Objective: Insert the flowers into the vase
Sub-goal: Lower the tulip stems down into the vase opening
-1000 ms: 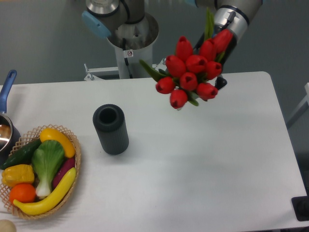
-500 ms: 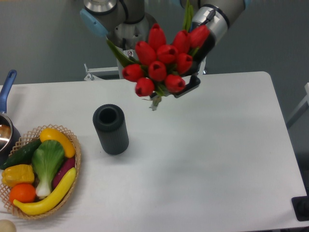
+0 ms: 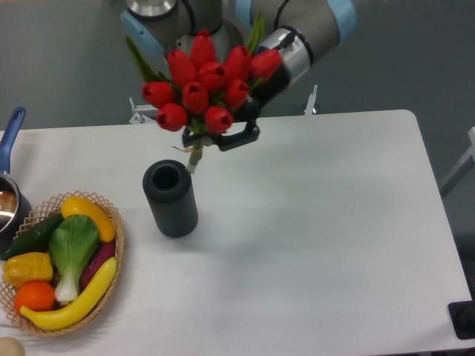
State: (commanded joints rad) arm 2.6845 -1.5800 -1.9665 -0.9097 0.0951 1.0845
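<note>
On a white table (image 3: 312,222), the arm (image 3: 300,30) reaches in from the far side, its gripper (image 3: 239,127) pinching the flowers (image 3: 202,85) by the stems, red buds up and tilted toward the camera. The bunch hangs in the air, the stem ends (image 3: 194,157) just to the right of the vase's mouth and not inside it. At the near left sits a basket (image 3: 111,278) of vegetables, a pan (image 3: 9,189) beyond it at the table's left edge. The vase (image 3: 171,199) stands upright, left of centre, with nothing in it.
</note>
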